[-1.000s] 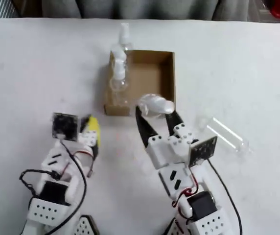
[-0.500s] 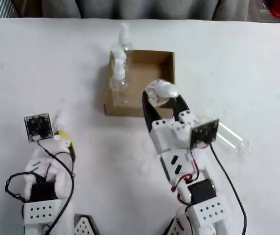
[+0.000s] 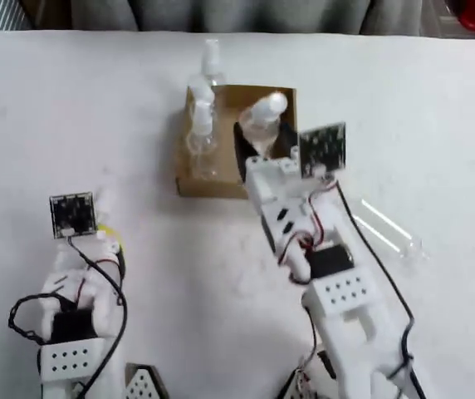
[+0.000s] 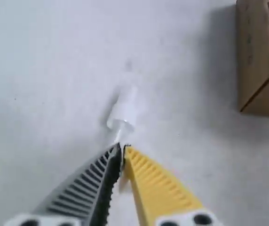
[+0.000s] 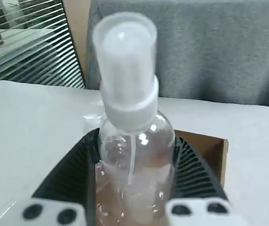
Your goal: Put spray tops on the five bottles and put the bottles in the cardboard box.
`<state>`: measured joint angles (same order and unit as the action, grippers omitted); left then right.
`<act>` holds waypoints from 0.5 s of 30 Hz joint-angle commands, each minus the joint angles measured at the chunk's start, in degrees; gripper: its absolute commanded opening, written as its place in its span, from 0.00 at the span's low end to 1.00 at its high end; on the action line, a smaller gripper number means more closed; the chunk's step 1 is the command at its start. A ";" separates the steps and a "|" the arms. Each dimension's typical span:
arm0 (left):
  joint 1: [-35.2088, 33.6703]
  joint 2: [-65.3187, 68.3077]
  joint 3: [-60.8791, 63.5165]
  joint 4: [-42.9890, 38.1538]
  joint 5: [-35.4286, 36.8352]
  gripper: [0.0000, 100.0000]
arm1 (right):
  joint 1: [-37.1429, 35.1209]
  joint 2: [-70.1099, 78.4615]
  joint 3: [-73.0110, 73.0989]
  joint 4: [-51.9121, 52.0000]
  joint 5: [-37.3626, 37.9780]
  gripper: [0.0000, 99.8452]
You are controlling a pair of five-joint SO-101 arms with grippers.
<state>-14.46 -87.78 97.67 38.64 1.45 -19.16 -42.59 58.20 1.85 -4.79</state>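
The right end effector [image 3: 262, 143] grips a clear spray-topped bottle [image 3: 264, 123] upright between its black fingers [image 5: 80, 160], which close on the bottle's body, holding it over the right side of the open cardboard box [image 3: 281, 96] in the middle of the white tabletop [image 3: 71, 108]. Two more capped bottles [image 3: 200, 137] stand along the box's left wall, and another capped bottle [image 3: 211, 60] shows at its far left corner. To the right of the arm, an uncapped bottle [image 3: 384, 229] lies on its side on the tabletop, well apart from the box. On the near left, the left end effector [image 4: 122, 149] has its grey and yellow jaws closed together, tips at the end of a loose white spray top [image 4: 125, 106] lying on the tabletop; whether they pinch it cannot be told.
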 commanded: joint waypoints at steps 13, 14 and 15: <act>-0.75 -0.66 -0.26 -1.67 -0.79 0.02 | 7.43 27.38 -20.75 -10.68 0.70 0.01; -0.75 -0.66 -0.26 -1.67 -0.79 0.02 | 7.52 29.14 -21.54 -11.74 0.70 0.01; -0.75 -0.66 -0.26 -1.67 -0.79 0.02 | 7.52 30.81 -22.59 -12.09 0.70 0.01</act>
<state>-14.46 -87.78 97.67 38.64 1.27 -12.40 -14.11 40.70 -6.86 -4.79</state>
